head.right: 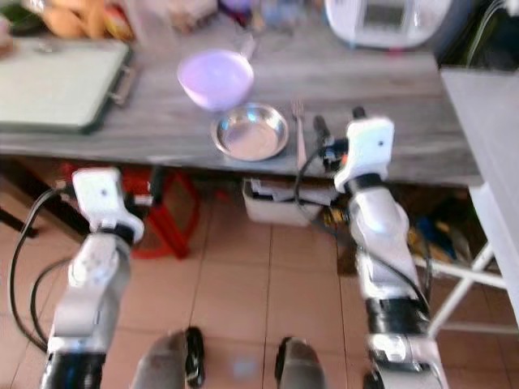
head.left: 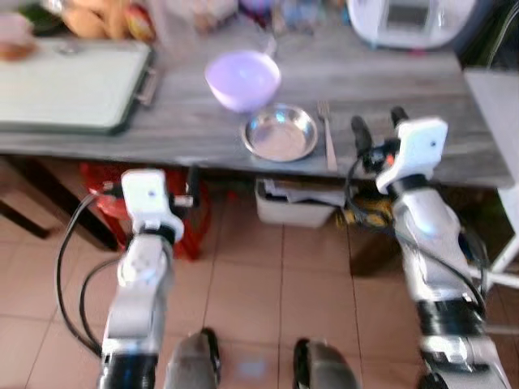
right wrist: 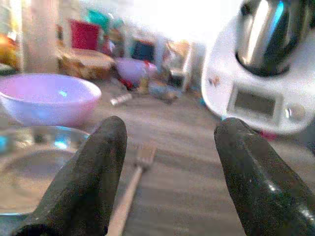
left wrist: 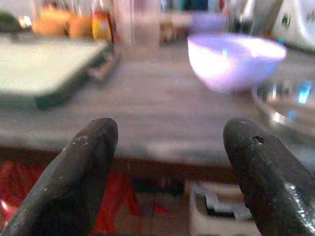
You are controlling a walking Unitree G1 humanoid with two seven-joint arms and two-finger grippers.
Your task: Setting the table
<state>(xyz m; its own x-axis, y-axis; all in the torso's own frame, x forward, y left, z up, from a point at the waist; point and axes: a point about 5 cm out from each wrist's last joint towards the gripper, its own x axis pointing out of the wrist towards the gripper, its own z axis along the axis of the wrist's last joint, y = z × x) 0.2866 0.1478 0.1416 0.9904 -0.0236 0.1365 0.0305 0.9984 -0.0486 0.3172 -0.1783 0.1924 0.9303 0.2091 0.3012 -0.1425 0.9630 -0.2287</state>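
Left eye view: purple bowl (head.left: 242, 79) touches steel plate (head.left: 280, 134); right end effector (head.left: 378, 130) spread beside fork (head.left: 328, 134).

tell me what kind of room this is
Most likely a home kitchen or dining area. A grey wooden table holds a purple bowl, a steel dish and a fork, with a white cooking appliance at the back and a tiled floor below.

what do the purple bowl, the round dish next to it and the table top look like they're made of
Purple bowl: probably glossy plastic or glazed ceramic, smooth with a soft sheen; I can't tell which. Round dish: metal, likely stainless steel, silver with bright reflections. Table top: grey wood or wood-look laminate, matte, with streaky grain lines.
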